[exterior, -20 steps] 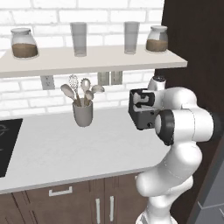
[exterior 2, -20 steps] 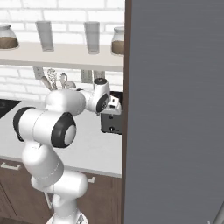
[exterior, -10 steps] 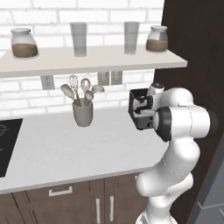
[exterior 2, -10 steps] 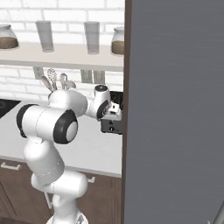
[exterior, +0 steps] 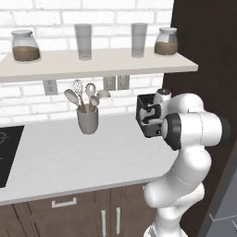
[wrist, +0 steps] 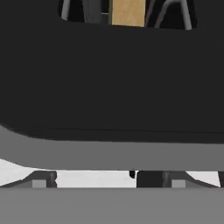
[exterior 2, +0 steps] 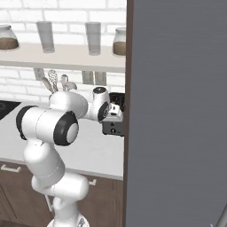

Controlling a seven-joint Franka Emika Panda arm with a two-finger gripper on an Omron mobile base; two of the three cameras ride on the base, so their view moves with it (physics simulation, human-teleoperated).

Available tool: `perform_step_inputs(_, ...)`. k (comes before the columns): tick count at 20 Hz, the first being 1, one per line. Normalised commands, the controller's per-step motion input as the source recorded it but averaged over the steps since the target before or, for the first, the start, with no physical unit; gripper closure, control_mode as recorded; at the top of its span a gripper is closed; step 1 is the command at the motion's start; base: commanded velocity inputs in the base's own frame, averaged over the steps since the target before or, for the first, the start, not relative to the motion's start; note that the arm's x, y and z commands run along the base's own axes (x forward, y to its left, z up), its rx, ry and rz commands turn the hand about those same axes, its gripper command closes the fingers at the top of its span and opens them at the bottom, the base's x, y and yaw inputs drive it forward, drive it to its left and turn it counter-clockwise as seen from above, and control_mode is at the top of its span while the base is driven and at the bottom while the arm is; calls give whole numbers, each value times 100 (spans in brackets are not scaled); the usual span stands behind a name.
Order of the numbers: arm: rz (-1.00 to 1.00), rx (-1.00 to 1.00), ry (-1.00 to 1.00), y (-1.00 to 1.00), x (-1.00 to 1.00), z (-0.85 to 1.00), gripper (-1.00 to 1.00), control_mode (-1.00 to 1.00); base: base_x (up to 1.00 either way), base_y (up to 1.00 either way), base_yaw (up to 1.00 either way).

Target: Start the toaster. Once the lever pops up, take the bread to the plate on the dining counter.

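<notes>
The black toaster (exterior: 146,121) stands at the right end of the white wall counter, against a dark tall cabinet. My arm's elbow covers its right side in the left base view. In the right base view my gripper (exterior 2: 115,110) sits right at the toaster (exterior 2: 113,127), near its top. The hand view looks at the toaster's black body (wrist: 113,78) from very close. The tan bread (wrist: 127,12) stands in a slot at the top edge. The gripper (wrist: 107,180) is open, its fingertips (wrist: 40,180) far apart with nothing between them. The plate and the dining counter are out of view.
A grey utensil cup (exterior: 87,119) with spoons and a whisk stands left of the toaster. Above, a shelf (exterior: 97,63) carries jars and glasses. A black cooktop (exterior: 5,152) lies at the far left. The dark tall cabinet (exterior 2: 177,111) walls off the right side.
The hand has dropped a little and come closer in on the toaster. The elbow has risen slightly. The toaster and the cup have not moved.
</notes>
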Motion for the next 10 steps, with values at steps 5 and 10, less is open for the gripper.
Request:
perform_step_inputs(5, 4, -4, -5, 30, -72, -82, -100, -100, 0, 0, 0)
perform_step_inputs(10, 4, 0, -17, 16, -98, -34, -100, -100, 0, 0, 0)
